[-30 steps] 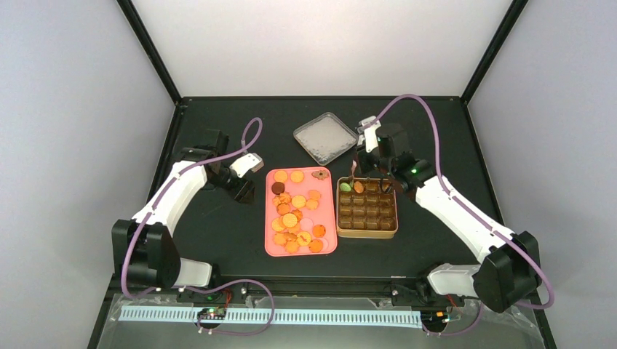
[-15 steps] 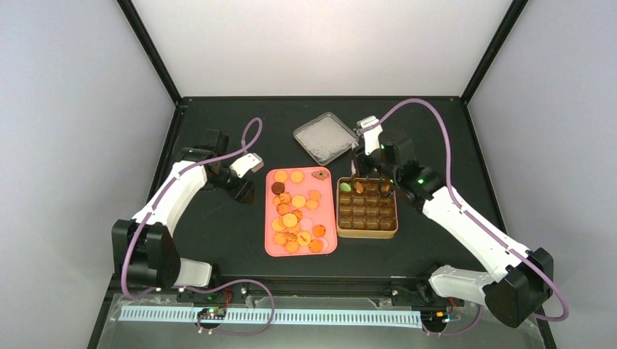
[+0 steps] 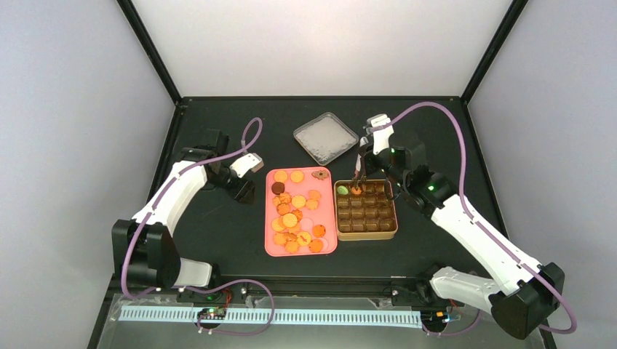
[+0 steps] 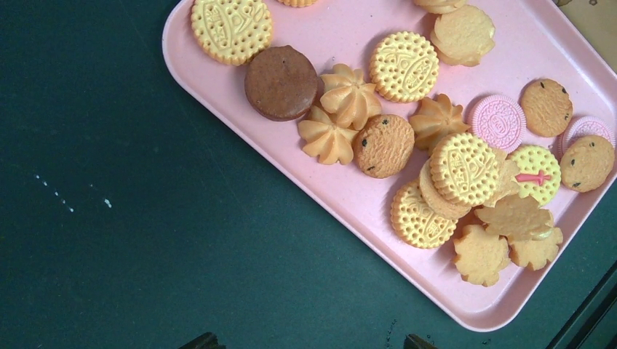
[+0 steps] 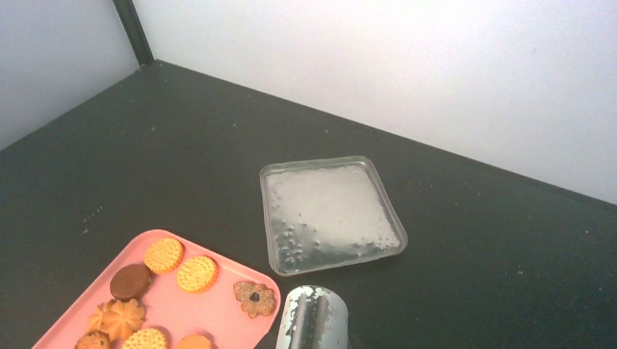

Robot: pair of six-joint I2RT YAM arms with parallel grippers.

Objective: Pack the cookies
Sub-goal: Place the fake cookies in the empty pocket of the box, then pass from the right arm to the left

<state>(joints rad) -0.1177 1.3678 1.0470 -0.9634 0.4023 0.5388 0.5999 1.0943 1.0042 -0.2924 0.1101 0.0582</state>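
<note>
The right gripper (image 3: 359, 166) swung toward three o'clock; its wrist view alone shows clamped tongs (image 5: 313, 320) (fingers unseen); cookie (image 3: 356, 191) at six o'clock.

White arms (image 3: 174, 190), black joints (image 3: 150, 249) — purple cables (image 3: 252, 135).

Light falls evenly from above, bright and diffuse. From overhead the white back wall (image 3: 320, 43) nearly washes out, while the dark counter (image 3: 218, 225) stays matte with faint shadows. My left wrist view is sharp: the cookies (image 4: 404, 65) cast thin soft shadows on the tray (image 4: 327, 29). In my right wrist view the close metal tongs (image 5: 313, 316) look soft and glinting.
</note>
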